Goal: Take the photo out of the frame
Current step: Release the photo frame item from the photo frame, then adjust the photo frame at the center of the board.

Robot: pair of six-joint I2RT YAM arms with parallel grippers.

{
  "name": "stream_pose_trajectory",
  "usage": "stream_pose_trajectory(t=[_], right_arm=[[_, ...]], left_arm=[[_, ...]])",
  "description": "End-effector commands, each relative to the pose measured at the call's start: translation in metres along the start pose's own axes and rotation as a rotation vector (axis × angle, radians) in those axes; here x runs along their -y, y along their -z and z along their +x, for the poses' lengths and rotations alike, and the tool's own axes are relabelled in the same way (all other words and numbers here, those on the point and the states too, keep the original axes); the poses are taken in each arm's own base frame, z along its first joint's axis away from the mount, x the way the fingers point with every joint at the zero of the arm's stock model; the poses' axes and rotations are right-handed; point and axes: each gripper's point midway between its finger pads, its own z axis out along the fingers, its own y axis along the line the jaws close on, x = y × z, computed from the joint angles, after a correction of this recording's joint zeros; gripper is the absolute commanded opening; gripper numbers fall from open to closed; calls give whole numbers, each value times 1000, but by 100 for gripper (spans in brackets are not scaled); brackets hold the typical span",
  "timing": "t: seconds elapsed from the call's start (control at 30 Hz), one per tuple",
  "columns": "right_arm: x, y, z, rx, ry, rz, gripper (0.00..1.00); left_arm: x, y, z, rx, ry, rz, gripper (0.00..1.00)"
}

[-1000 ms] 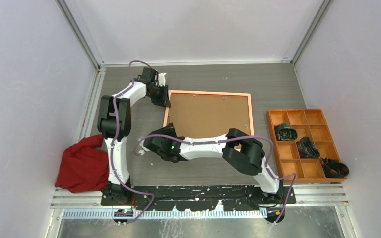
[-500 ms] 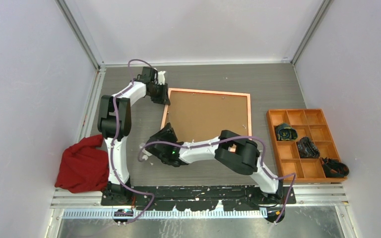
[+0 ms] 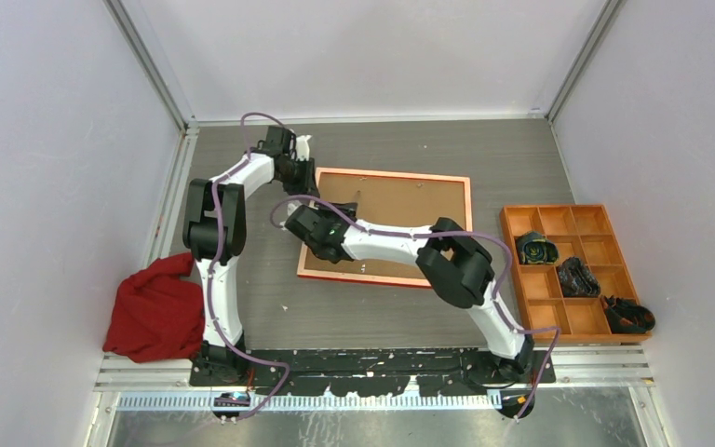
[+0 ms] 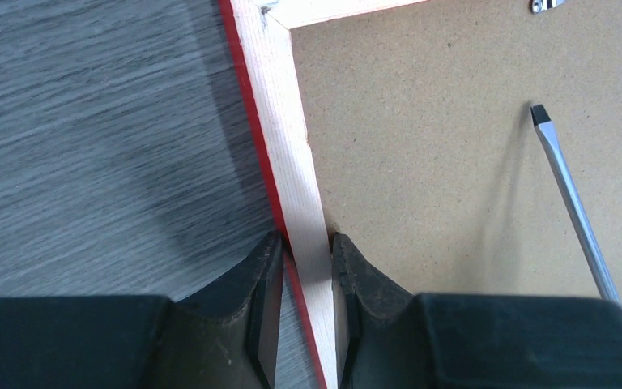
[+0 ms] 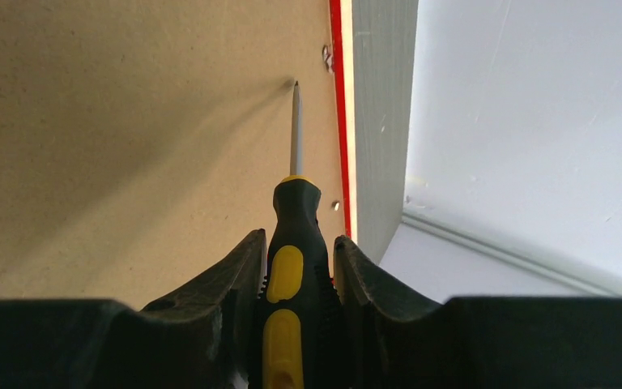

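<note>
while the left gripper is clamped on the left rail of the frame, near its 10 o'clock corner, and the right gripper is closed round a black-and-yellow screwdriver, we judge the main risk to be a slip. the blade tip is just over the brown backing board, a little short of a small metal tab at the rail. if it skids off that tab it could gouge the board or dent the photo beneath. the frame lies back-up at mid worktop and looks tipped, so prying force could twist it out of the narrow hold on the rail and drop it. the photo itself is hidden under the board. we can read no brand, label or writing anywhere.
</note>
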Motion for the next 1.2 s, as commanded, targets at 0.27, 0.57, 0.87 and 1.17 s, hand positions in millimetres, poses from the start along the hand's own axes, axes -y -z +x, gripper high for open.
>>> stream_pose_trajectory(t=[0.27, 0.57, 0.87, 1.17], right_arm=[[68, 84, 9, 239, -779, -257, 1], [85, 79, 32, 303, -1188, -490, 1], [76, 50, 38, 277, -1353, -567, 1], [61, 49, 0, 232, -1480, -775, 1]], left_arm=[[2, 0, 77, -226, 173, -41, 0], [-2, -2, 89, -224, 310, -93, 0], [-48, 26, 89, -73, 539, -216, 0], [-67, 49, 83, 27, 654, -222, 0]])
